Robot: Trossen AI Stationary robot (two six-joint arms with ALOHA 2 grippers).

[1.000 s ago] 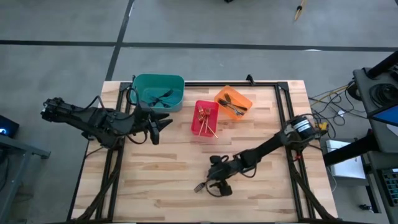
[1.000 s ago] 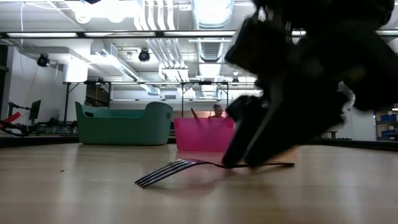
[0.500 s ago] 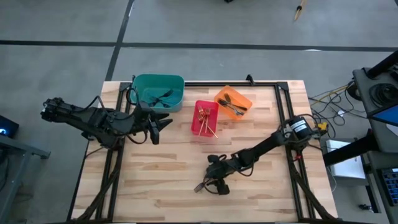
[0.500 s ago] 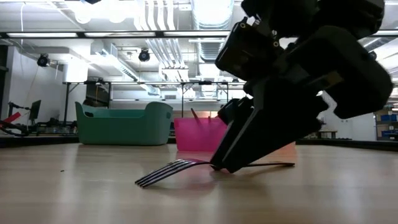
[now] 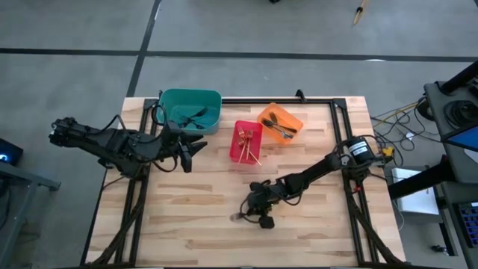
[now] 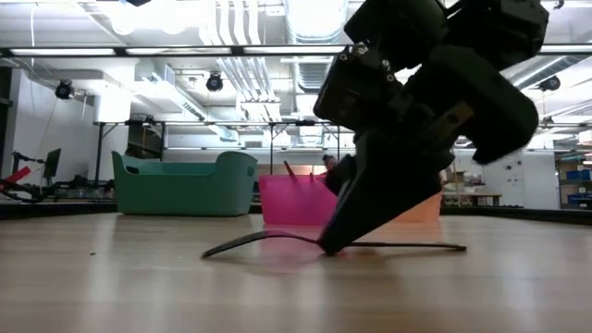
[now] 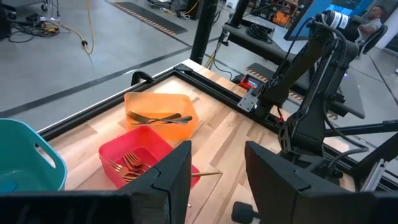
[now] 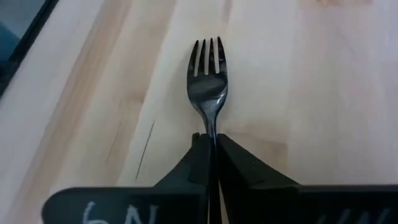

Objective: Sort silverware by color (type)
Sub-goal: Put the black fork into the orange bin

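Observation:
A dark silver fork (image 8: 208, 87) lies on the wooden table (image 5: 187, 217) near the middle front, and also shows in the high view (image 5: 239, 217) and the low view (image 6: 268, 239). My right gripper (image 8: 212, 144) is shut on it, low over the table (image 5: 258, 212). My left gripper (image 5: 193, 147) is open and empty beside the teal bin (image 5: 190, 110), its fingers apart in the left wrist view (image 7: 217, 177). The red bin (image 5: 245, 142) holds gold forks. The orange bin (image 5: 280, 123) holds dark forks. My right gripper pinches the fork's neck (image 8: 212, 129), just behind the bowl of the tines, between its two fingertips. The fingers slant down from the table's right side and lie along the fork. The fork's tines (image 6: 217, 250) and handle end (image 6: 453, 246) rest on the table.
The three bins stand in a row at the far middle of the table. A black frame (image 5: 328, 101) runs along the table's edges. Bare wood lies left and right of the fork. A gold fork (image 7: 202, 174) sticks out of the red bin.
My right gripper has shifted a little toward the table's left and far edges, staying low on the fork. The fork has turned on the table: in the low view its tines went from broadside to edge-on and its handle end reaches farther right.

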